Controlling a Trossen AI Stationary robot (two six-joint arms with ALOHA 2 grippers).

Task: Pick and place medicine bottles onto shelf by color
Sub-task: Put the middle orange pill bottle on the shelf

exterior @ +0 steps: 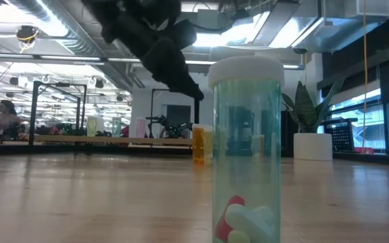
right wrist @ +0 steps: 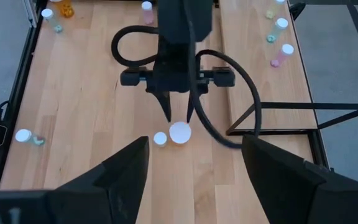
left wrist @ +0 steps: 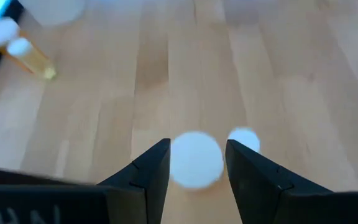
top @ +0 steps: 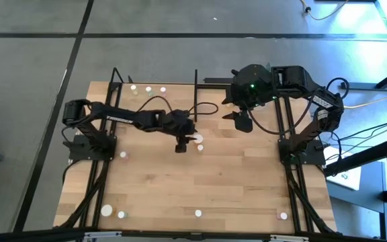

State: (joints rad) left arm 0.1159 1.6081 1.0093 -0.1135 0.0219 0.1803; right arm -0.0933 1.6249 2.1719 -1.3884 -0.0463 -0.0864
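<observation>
My left gripper (left wrist: 197,146) reaches over the table's middle (top: 193,134) and is part open above a small medicine bottle with a white cap (right wrist: 180,132); the cap hides the colour of its body. A second white-capped bottle (right wrist: 160,138) stands right beside it on the table. Three bottles (top: 148,89) stand on the shelf (top: 173,97) at the far edge. My right gripper (right wrist: 194,168) hangs open, high over the far right (top: 240,121), with nothing between its fingers. My left gripper hovers over the bottle with its two fingers apart, not gripping the white cap (left wrist: 196,163). The fingers slant down toward the table's right edge. The bottle is upright, cap up. Its base is on the table.
More bottles stand along the near edge: one with a clear green body and pills (exterior: 246,148) right in front of the low camera, two at the near left (top: 106,210), one at the near right (top: 282,216). An orange bottle (exterior: 199,143) stands mid-table.
</observation>
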